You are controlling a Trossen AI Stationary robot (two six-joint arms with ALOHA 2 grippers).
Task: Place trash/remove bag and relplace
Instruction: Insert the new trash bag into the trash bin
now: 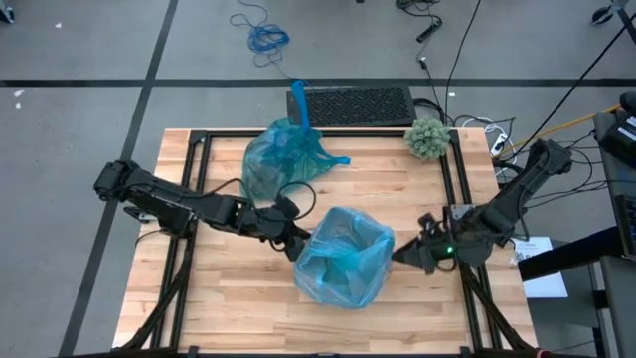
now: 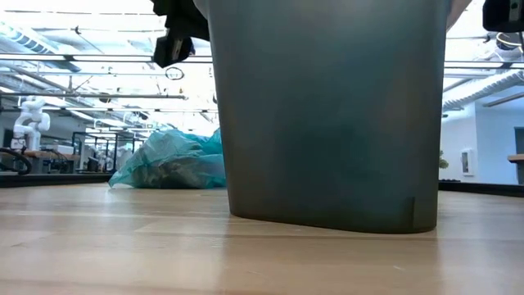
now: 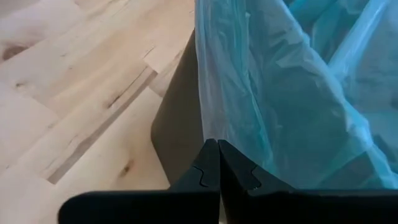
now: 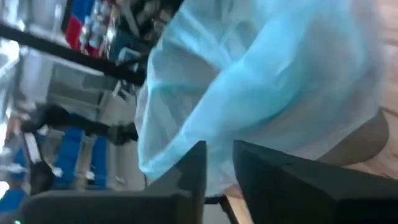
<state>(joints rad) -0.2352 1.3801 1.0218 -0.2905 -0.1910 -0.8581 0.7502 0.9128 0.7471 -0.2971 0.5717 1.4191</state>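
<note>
1. Bin [image 1: 298,261] sits mid-table, dark grey, with a fresh blue liner [image 1: 343,254] draped over its rim, so this looks like the replace part: seating the new bag
2. Full tied-off bag [image 1: 278,154] with the trash inside is already out, parked toward the far edge of the table near the keyboard [image 1: 350,102], well apart from the bin
3. Left gripper [image 1: 294,242] is at the bin's left rim, fingers shut tight; wrist view shows the tips right against the liner edge, can't tell if any film is pinched
4. Right gripper [image 1: 415,255] is at the right rim, fingers [image 4: 186,171] a little apart with liner bunched just beyond them
5. Next move probably needs the film tugged down evenly over the rim without dragging the bin
</note>
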